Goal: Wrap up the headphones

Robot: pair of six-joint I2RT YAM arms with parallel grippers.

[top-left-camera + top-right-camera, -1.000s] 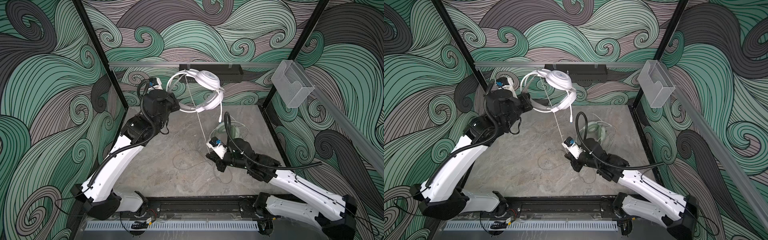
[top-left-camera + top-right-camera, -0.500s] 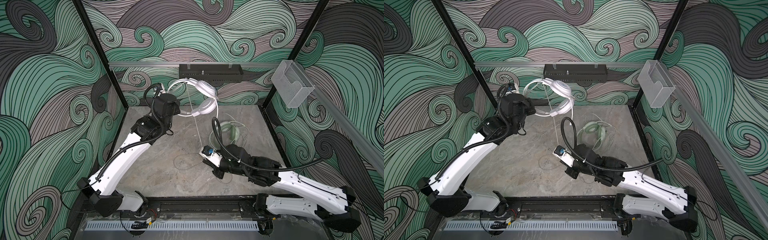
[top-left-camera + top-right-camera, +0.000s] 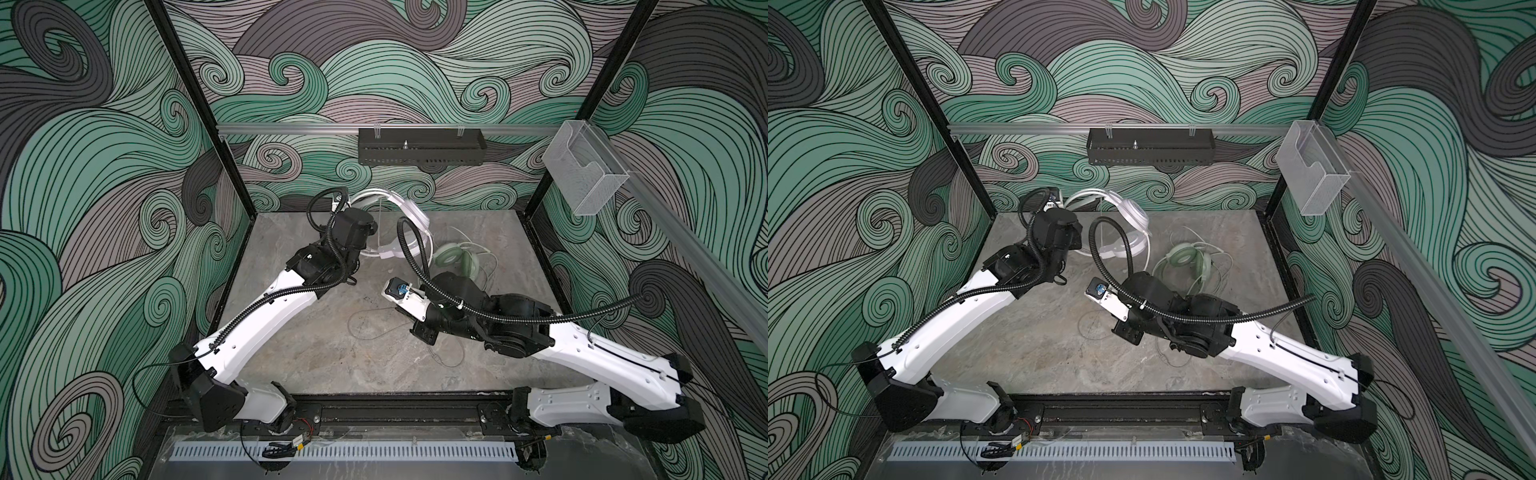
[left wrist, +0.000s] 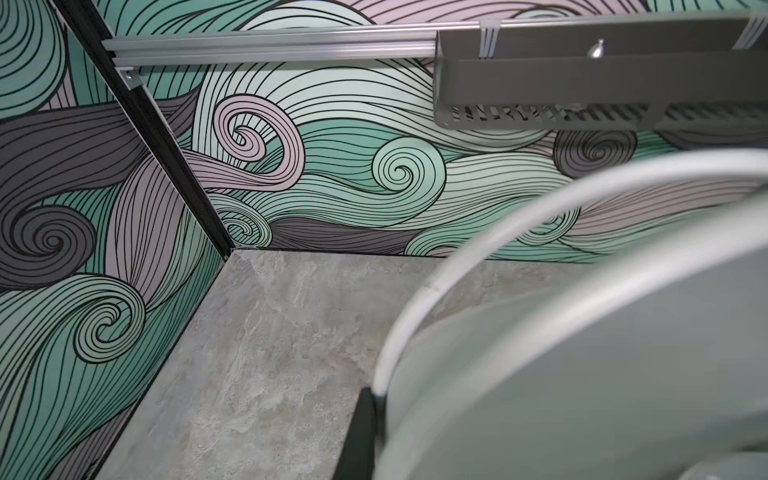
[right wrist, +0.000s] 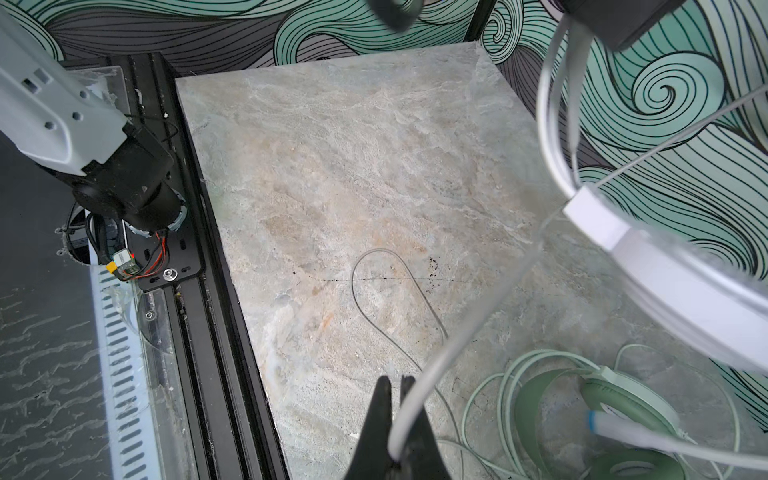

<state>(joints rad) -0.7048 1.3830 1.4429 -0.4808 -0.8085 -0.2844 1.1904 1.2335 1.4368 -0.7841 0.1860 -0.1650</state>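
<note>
I'm seeing the left gripper [image 3: 371, 229] clamping the white headset [image 3: 409, 212] by its headband, at the far side of the table [image 3: 332, 365], just left of centre. In the left wrist view the headband [image 4: 453, 266] is arcing in past one black finger [image 4: 360, 436], with the jaws together on it. I'm not able to tell whether the lower earcup [image 3: 390, 249] is touching the table.

The right gripper [image 5: 397, 415] is pinching the white headset's cable [image 5: 436, 365], jaws closed tight on it, and hanging high over the middle of the table. The cable is running from there up toward the headset. In both top views a thin loop [image 3: 365, 324] of cable is lying flat on the table just left of that gripper; it's also showing in the right wrist view.

The mint green headset [image 3: 453, 259] is lying on the table at far right, just right of the white one and just beyond the right wrist. Its cable is sitting in loose coils around it, and neither gripper is touching it.

A black shelf [image 3: 419, 145] is hanging on the far wall rail above the white headset.
</note>
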